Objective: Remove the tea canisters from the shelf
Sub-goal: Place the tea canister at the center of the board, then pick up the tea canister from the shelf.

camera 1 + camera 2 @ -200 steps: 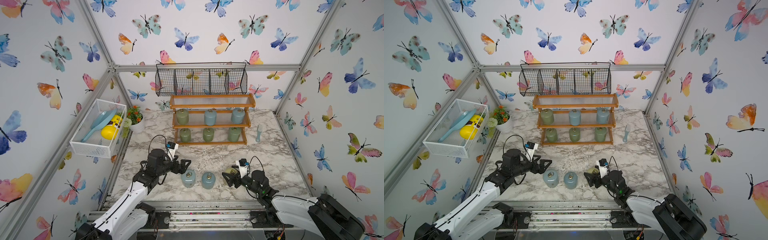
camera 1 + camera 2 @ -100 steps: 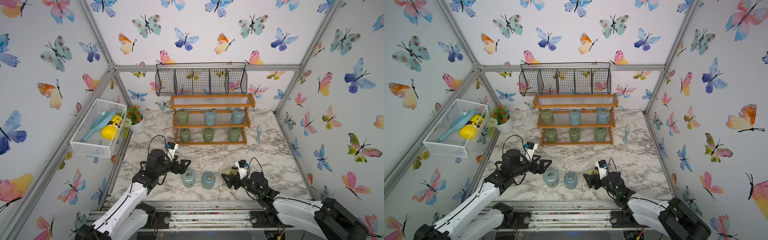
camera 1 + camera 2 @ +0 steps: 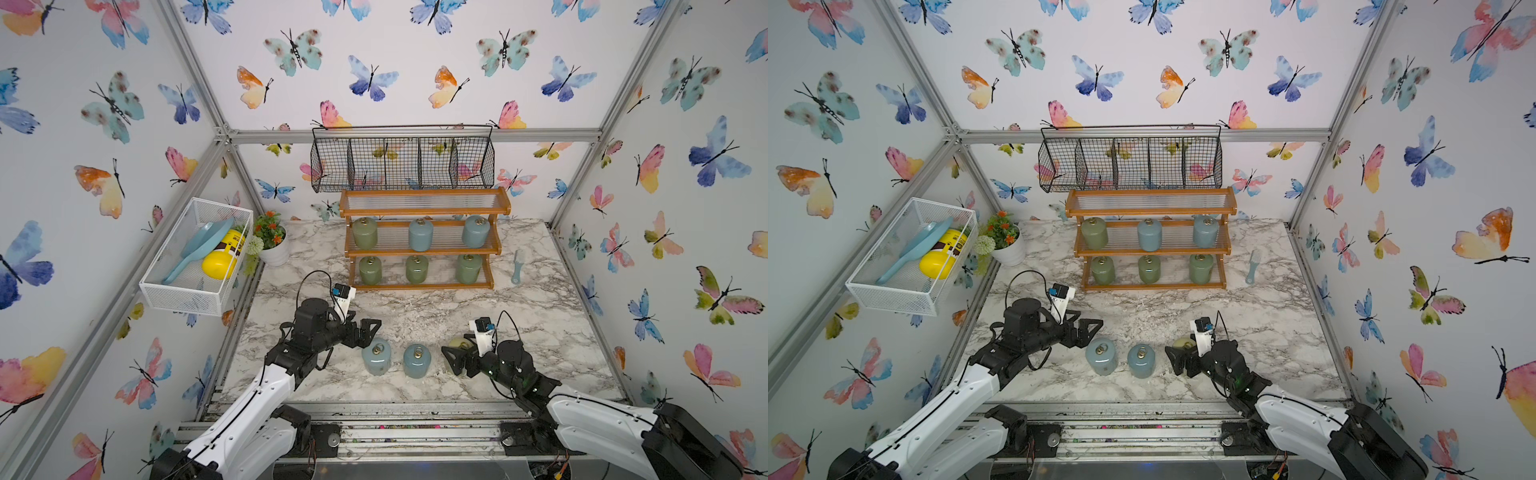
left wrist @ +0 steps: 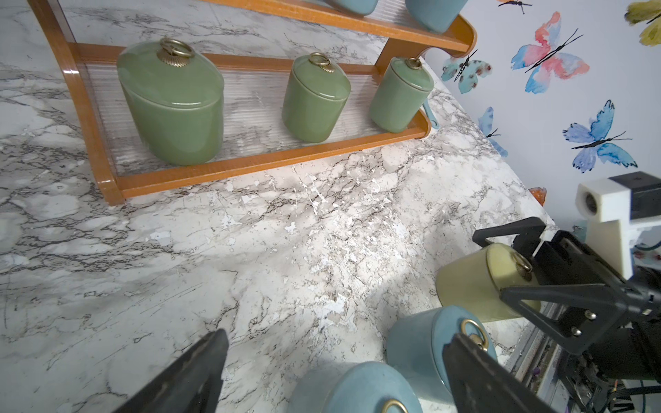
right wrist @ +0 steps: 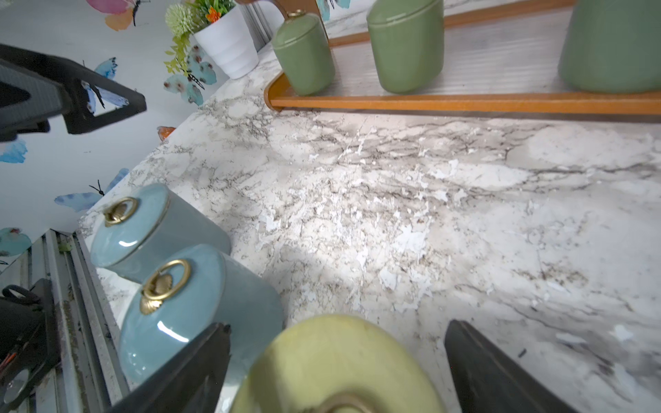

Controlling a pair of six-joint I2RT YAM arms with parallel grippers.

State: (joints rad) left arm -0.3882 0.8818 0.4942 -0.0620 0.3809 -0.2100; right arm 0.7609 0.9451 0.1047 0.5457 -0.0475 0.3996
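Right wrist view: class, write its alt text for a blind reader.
The open right gripper straddles a pale yellow canister. Two pale blue canisters stand beside it on the marble table; three green canisters sit on the shelf beyond.

Tea canisters, nine in all: four green canisters [image 3: 417, 269], four pale blue canisters [image 3: 420, 235] and one pale yellow canister [image 4: 465, 282]. By place: six stand on the shelf [image 3: 424, 211], three on its middle tier and three on its lowest, and three stand on the marble table [image 3: 415, 307]. One shelf, of three tiers. One black wire basket [image 3: 403, 166]. One white mesh basket [image 3: 183, 296], holding one yellow bottle [image 3: 220, 262] and one pale blue handled tool [image 3: 198, 249]. One potted plant [image 3: 272, 246]. One small brush [image 3: 517, 266]. Two robot arms: left arm [image 3: 249, 409] and right arm [image 3: 590, 415].
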